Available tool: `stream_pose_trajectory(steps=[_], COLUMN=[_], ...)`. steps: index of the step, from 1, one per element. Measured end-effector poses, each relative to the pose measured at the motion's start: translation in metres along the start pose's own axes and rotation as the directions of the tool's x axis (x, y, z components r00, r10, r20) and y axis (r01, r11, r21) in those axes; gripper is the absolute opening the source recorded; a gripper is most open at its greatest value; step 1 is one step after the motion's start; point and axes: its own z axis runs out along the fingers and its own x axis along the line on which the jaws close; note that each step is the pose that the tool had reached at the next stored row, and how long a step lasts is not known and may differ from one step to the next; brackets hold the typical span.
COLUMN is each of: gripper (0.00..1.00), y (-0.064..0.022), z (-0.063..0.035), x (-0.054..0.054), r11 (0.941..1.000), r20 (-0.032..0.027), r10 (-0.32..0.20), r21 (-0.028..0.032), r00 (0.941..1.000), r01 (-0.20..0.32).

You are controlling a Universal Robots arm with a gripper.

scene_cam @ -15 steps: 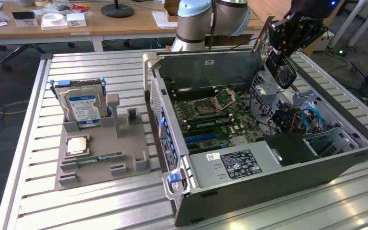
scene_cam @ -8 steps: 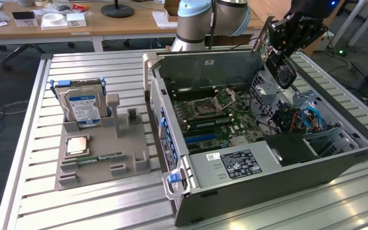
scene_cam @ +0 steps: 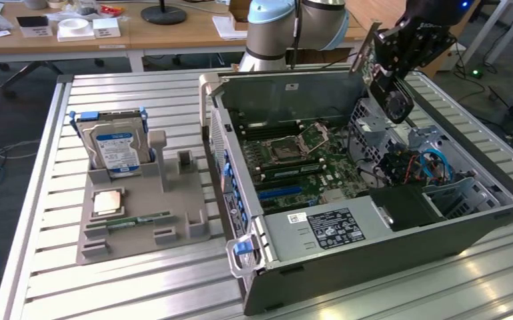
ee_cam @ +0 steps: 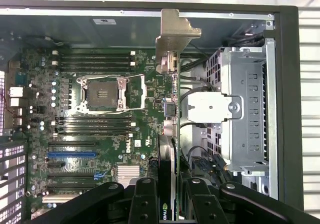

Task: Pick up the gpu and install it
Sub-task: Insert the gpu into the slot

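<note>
Gpu clenched in tool (card edge-on between fingers, bracket end farthest out), hanging over open computer case.

A silver-grey arm with a pale blue joint cap is seen at the top centre of the exterior view. At the upper right a black gripper is shown, topped by what may be a small blue light. In the wrist view, round screws are set in the black fingers.

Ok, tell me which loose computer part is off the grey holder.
The gpu, held in the gripper over the open case. The hard drive, processor and memory stick sit on the holder.
</note>
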Motion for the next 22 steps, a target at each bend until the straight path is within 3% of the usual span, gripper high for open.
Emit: stream_pose_trajectory(steps=[6,12,18,22], gripper=[0.26,0.26,0.26,0.26], y=[0.0000,0.0000,0.0000,-0.0001], z=[0.0000,0.0000,0.0002,0.0003], x=[0.0001,0.0002,0.0002,0.0002], r11=[0.9961,0.9833,0.9596,0.9374], r20=[-0.0111,-0.0227,-0.0347,-0.0427], r10=[-0.089,-0.182,-0.281,-0.348], r21=[-0.0020,-0.0051,-0.0101,-0.0142], r00=[0.9960,0.9831,0.9590,0.9365], r01=[0.089,0.182,0.281,0.348])
